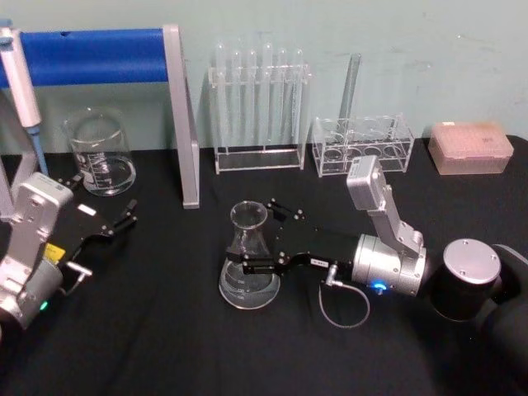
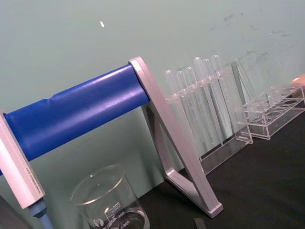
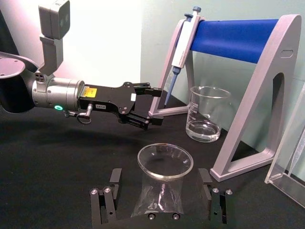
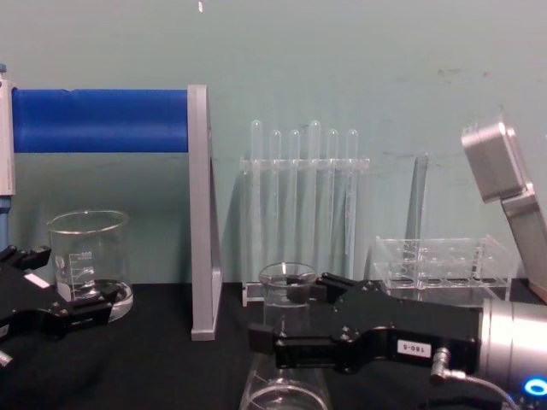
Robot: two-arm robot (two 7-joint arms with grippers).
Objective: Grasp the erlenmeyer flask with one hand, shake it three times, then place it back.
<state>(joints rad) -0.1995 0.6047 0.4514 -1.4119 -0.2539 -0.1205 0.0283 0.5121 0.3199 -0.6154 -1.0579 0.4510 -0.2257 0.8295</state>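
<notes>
The erlenmeyer flask (image 1: 248, 268) stands upright on the black table, a clear cone with a flared rim (image 3: 165, 160). My right gripper (image 1: 264, 237) reaches in from the right and is open, one finger on each side of the flask (image 4: 286, 286). In the right wrist view its black fingers (image 3: 112, 193) stand a little apart from the glass. My left gripper (image 1: 118, 221) hovers open over the table's left and holds nothing; the right wrist view shows it (image 3: 151, 106) beyond the flask.
A glass beaker (image 1: 101, 153) stands at the back left beside a pipette stand with a blue bar (image 1: 91, 54) and grey leg (image 1: 182, 115). A test tube rack (image 1: 260, 107), a second clear rack (image 1: 363, 147) and a pink tip box (image 1: 470, 147) line the back.
</notes>
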